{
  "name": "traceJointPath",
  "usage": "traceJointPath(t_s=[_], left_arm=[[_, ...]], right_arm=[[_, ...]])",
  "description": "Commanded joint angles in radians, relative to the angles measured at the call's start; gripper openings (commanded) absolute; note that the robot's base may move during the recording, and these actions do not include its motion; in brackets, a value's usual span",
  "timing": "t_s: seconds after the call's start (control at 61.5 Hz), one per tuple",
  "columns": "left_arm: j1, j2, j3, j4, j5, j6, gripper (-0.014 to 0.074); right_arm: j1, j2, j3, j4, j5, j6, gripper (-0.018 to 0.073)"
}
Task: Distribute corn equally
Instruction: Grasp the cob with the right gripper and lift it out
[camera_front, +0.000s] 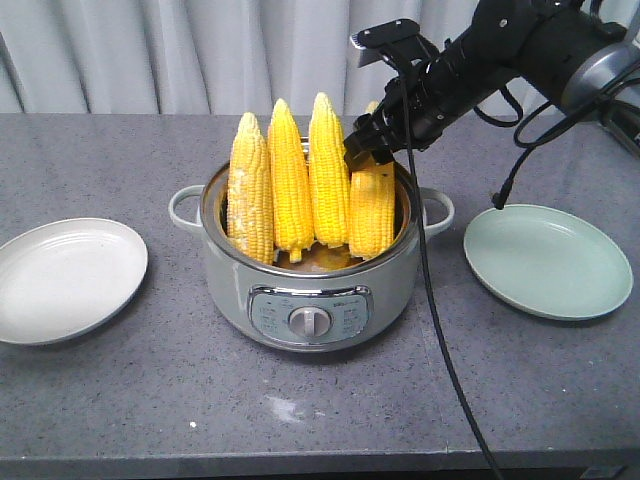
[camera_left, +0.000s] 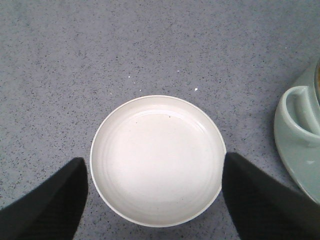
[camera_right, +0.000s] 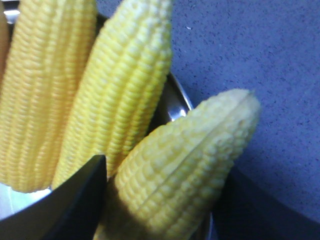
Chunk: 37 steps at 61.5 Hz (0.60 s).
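Exterior front-facing view: four cobs of corn (camera_front: 290, 190) stand upright, tips up, in an open grey-green cooking pot (camera_front: 310, 290) at the middle of a grey speckled table (camera_front: 320, 410); the right gripper (camera_front: 372, 150) reaches down from the upper right onto the top of the right-hand cob (camera_front: 372, 215), whose lower end sits inside the pot. A white plate (camera_front: 65, 280) lies to the left of the pot and a green plate (camera_front: 548, 262) to the right, both apart from it and bare. In the right wrist view the right-hand cob fills the space between the two dark fingers (camera_right: 75, 205), which press on its sides; the gripper is clamped on it; two more cobs lean just behind. In the left wrist view the left gripper (camera_left: 155, 200) hangs above the white plate with its fingertips (camera_left: 55, 200) spread wide and nothing between them; the pot's handle (camera_left: 300, 115) shows at the right edge.
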Motion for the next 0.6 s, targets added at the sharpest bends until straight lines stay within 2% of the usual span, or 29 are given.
traceJointPath(t_s=[0.0,0.228,0.472,0.585], left_arm=[[0.001,-0.011,-0.033,-0.004,-0.067,-0.01,0.0544],[0.001,-0.011,-0.033,-0.004,-0.067,-0.01,0.0544],[0.001,-0.011,-0.033,-0.004,-0.067,-0.009,0.0544],[0.001,-0.011,-0.033,-0.004,-0.067,-0.009,0.0544]], right_arm=[[-0.001,-0.112,-0.037,0.013,-0.06,-0.008,0.012],[-0.003,-0.188,-0.037,-0.033,-0.068,0.008,0.0122],[-0.004,-0.26,-0.037,-0.132,0.018,0.113,0.0125],[-0.004,-0.281,-0.037,-0.152,0.043,0.128,0.0128]])
